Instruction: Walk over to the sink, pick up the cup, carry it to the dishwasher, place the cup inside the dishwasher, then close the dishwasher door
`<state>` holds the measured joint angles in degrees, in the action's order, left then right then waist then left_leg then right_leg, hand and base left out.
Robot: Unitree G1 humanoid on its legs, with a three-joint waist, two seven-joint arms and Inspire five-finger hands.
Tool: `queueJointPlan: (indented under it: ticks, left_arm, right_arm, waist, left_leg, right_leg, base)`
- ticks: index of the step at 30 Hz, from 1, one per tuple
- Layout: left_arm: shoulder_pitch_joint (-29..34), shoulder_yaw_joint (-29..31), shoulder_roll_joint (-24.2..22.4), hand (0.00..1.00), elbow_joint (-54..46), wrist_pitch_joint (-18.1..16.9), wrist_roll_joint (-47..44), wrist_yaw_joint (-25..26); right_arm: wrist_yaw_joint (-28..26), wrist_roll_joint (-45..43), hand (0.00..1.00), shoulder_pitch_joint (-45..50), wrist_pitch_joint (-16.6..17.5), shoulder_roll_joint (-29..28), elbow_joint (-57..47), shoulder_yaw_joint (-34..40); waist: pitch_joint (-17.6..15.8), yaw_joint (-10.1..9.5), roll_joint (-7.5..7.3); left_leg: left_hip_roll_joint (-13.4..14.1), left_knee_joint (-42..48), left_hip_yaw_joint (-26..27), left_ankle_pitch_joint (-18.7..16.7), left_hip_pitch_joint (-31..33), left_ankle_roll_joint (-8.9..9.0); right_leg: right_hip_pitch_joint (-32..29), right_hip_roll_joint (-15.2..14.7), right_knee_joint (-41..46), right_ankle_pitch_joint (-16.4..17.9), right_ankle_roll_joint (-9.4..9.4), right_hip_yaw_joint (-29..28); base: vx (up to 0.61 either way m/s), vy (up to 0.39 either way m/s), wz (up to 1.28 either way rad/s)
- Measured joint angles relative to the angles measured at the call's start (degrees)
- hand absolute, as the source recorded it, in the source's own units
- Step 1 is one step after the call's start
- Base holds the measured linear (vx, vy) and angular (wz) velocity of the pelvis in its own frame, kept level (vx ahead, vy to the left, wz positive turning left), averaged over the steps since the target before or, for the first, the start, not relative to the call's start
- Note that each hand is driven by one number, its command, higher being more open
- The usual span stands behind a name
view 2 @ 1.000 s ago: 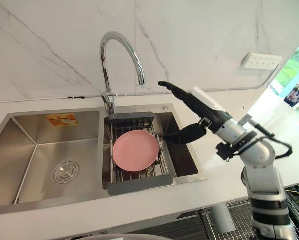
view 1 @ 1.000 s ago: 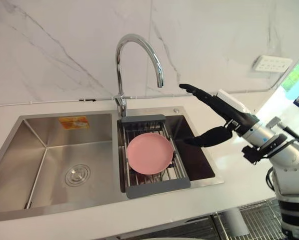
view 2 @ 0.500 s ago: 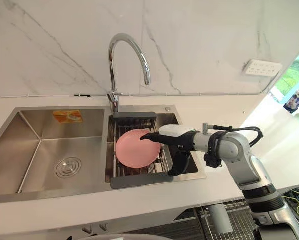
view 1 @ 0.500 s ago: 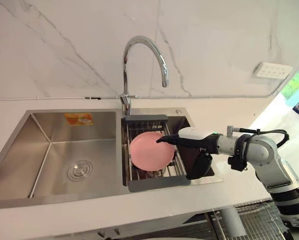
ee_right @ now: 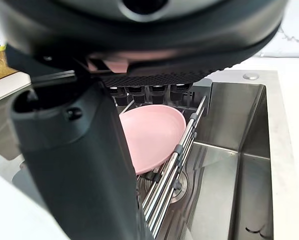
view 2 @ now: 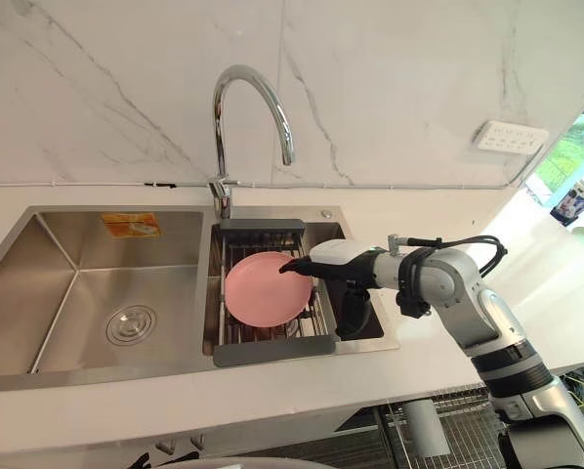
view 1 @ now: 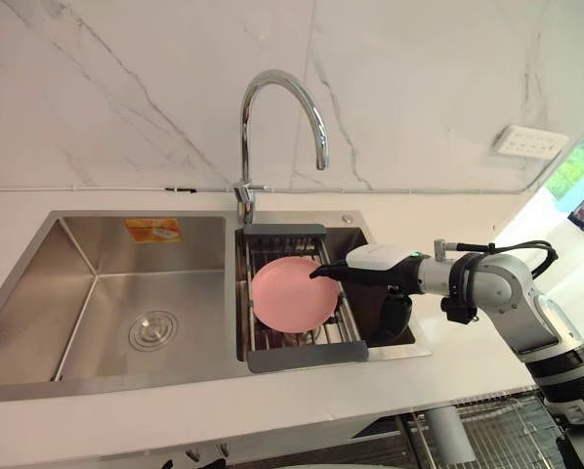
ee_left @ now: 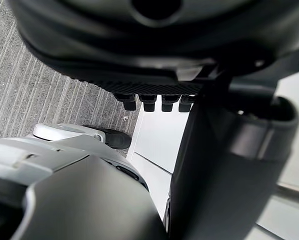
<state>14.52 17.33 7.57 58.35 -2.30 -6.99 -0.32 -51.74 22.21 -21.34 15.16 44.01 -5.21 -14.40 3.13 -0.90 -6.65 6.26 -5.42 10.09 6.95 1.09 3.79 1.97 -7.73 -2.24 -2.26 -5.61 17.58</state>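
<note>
A white marble wall with grey veins (view 1: pixel 126 88) stands at the far side, and a white stone countertop (view 1: pixel 272 405) runs in front of it. A stainless steel sink with two basins (view 1: pixel 38 322) is set into the countertop. The larger left basin has a round metal drain (view 1: pixel 152 329) in its floor and an orange sticker (view 1: pixel 152 231) on its far wall. A tall chrome gooseneck faucet (view 1: pixel 243 147) rises at the far edge between the basins. A grey-framed wire drain rack (view 1: pixel 307 359) spans the left part of the right basin from far to near. A round pink plate (view 1: pixel 287 293) lies tilted in the rack. The right hand (view 1: pixel 375 264) reaches in from the right above that basin. Its fingers (view 1: pixel 326 272) are straight and together, with their tips over the plate's right half, though whether they touch it cannot be told. Its thumb (view 1: pixel 395 318) hangs well apart from them into the open part of the basin, right of the rack. The left hand (ee_left: pixel 154 40) hangs over grey ribbed carpet, its fingers (ee_left: pixel 149 102) straight and holding nothing. A white wall socket strip (view 1: pixel 531 142) sits far right on the wall. A small white printed cup (view 2: pixel 573 198) stands farther right, well apart from the sink.
</note>
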Motion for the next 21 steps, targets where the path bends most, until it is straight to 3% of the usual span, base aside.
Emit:
queueJointPlan:
  ticks: [21]
  left_arm:
    - [-0.2, 0.0, -0.2, 1.00, 0.0, -0.2, -0.5, 0.0]
  right_arm:
    - [7.6, 2.9, 1.00, -1.1, 3.0, -1.7, 6.7, -2.6]
  waist:
    - [-0.6, -1.43, 0.54]
  left_leg:
    - [-0.2, 0.0, -1.7, 0.2, 0.4, 0.36]
  right_leg:
    - [1.1, 0.7, -1.5, -0.3, 0.23, 1.8]
  base:
    - [0.00, -0.006, 0.03]
